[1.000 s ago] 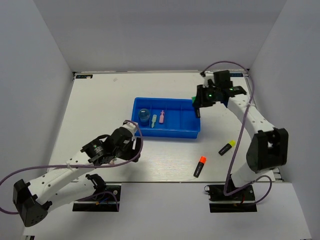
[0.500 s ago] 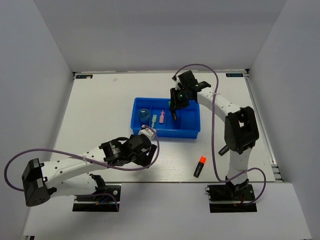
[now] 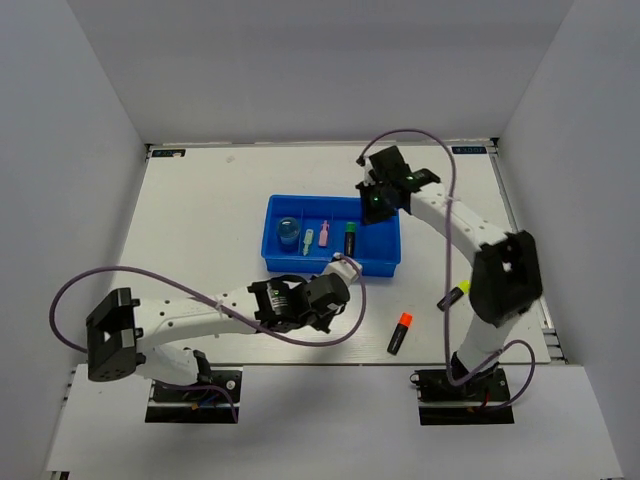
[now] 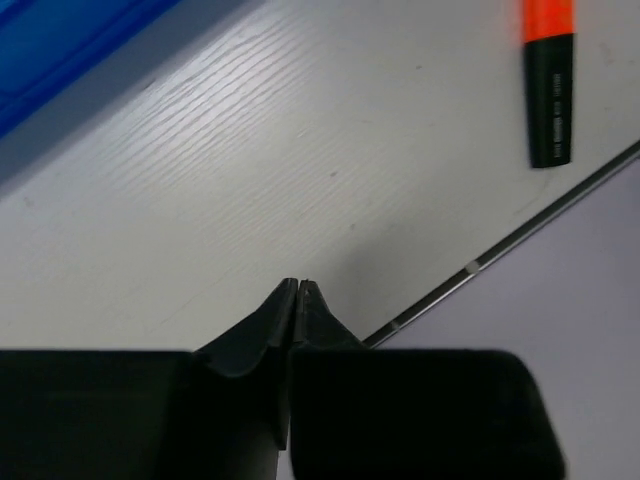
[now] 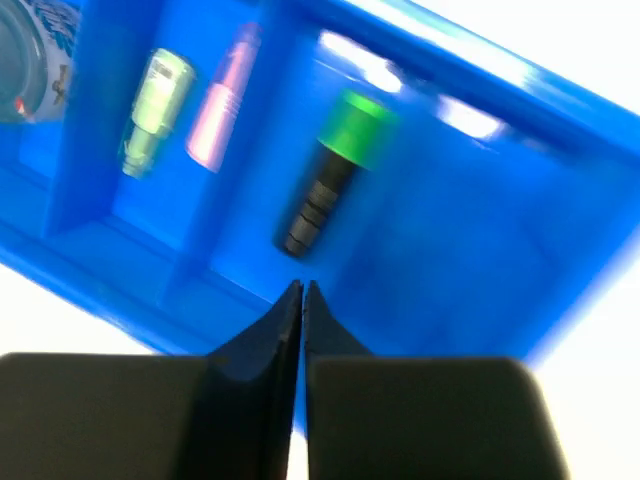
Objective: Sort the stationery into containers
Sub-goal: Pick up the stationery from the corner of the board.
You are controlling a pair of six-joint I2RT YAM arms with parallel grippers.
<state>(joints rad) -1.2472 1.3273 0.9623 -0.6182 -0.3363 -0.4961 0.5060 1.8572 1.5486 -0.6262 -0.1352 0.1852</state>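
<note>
Clearly the orange highlighter (image 4: 550, 90) is the one to go for. It lies loose on the tabletop (image 4: 300, 180) near the left hand (image 4: 298, 290), whose fingers are pressed together on nothing. It looks light, stiff and a bit slick, so I'd take it across the black barrel at mid-length. The right hand (image 5: 300, 290), likewise pinched empty, hangs over the blue tray (image 5: 480, 250), where the green highlighter (image 5: 330, 190) lies in a compartment. The yellow highlighter (image 3: 453, 296) waits beside the right arm.

Robot lab (bare grey walls (image 3: 300, 70) boxing a white table (image 3: 200, 220))
</note>
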